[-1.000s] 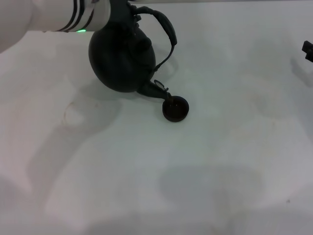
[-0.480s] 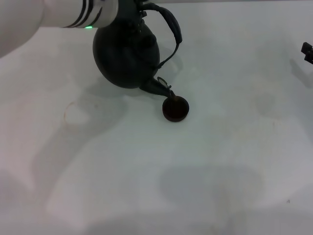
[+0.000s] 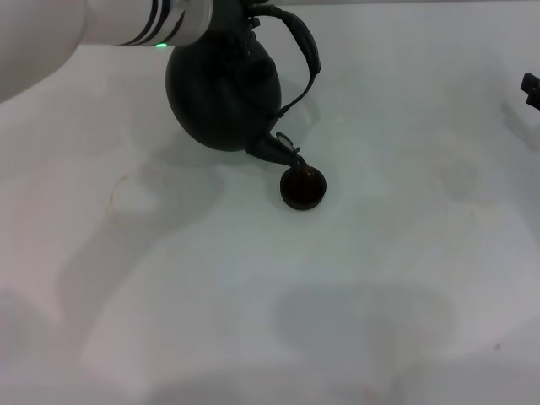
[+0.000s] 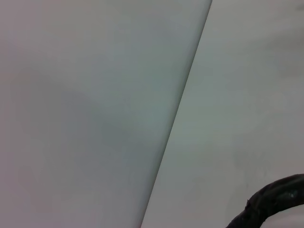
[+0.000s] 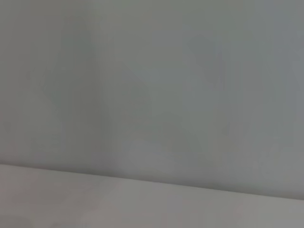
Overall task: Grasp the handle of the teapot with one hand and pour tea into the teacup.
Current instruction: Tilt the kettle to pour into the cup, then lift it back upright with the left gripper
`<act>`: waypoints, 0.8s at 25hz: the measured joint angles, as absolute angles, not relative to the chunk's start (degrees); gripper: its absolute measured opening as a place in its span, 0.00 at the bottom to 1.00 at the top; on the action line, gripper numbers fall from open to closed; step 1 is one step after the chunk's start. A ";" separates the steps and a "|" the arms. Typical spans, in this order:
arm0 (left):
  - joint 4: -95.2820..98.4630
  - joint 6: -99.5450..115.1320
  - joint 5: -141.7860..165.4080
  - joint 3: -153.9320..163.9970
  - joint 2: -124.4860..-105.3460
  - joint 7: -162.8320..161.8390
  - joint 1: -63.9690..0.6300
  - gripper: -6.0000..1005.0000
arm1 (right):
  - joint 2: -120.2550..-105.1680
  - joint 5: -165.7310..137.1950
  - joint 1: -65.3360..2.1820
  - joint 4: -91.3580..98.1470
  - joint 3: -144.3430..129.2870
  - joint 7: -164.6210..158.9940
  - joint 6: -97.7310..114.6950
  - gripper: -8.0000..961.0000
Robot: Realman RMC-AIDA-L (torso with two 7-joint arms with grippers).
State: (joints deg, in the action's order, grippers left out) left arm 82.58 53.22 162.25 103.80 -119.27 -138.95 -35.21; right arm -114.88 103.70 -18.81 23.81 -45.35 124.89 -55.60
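The large matte-black teapot [image 3: 224, 93] hangs tilted above the white table, its short spout [image 3: 278, 152] pointing down right over the rim of the tiny dark teacup [image 3: 303, 187]. The arched handle [image 3: 305, 51] curves out to the pot's right. My left gripper [image 3: 236, 13] holds the handle's upper part at the top edge of the head view, with the white forearm reaching in from the left. A piece of the rough handle [image 4: 270, 204] shows in the left wrist view. My right gripper [image 3: 531, 87] is parked at the far right edge, only partly in view.
The white table [image 3: 253, 295] carries faint ring stains at the left [image 3: 126, 194] and soft shadows. The right wrist view shows only a plain pale surface.
The teapot has shifted slightly right and away with my left arm. Its spout now sits closer over the teacup. The cup and right arm stayed put.
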 joint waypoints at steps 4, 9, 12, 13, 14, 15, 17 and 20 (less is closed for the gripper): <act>82.64 53.25 162.25 103.80 -119.27 -138.96 -35.10 0.12 | -114.87 103.71 -18.81 23.82 -45.35 124.89 -55.50 0.88; 82.70 53.28 162.25 103.79 -119.27 -138.96 -34.85 0.12 | -114.87 103.71 -18.81 23.82 -45.35 124.91 -55.05 0.88; 82.71 53.59 162.25 103.79 -119.27 -138.96 -34.82 0.12 | -114.86 103.70 -18.81 23.82 -45.35 124.94 -54.69 0.88; 82.71 53.72 162.25 103.79 -119.27 -138.96 -34.81 0.12 | -114.86 103.71 -18.81 23.82 -45.35 124.94 -54.64 0.88; 82.71 53.81 162.25 103.79 -119.27 -138.96 -34.81 0.12 | -114.86 103.71 -18.81 23.82 -45.35 124.95 -54.64 0.88; 82.71 53.89 162.24 103.79 -119.27 -138.96 -34.80 0.12 | -114.87 103.71 -18.81 23.82 -45.35 125.04 -54.63 0.88; 82.71 53.92 162.24 103.79 -119.26 -138.96 -34.80 0.12 | -114.87 103.71 -18.81 23.81 -45.35 125.29 -54.62 0.88; 82.71 53.92 162.24 103.80 -119.22 -138.96 -34.76 0.12 | -114.87 103.71 -18.89 23.82 -45.35 125.48 -54.48 0.88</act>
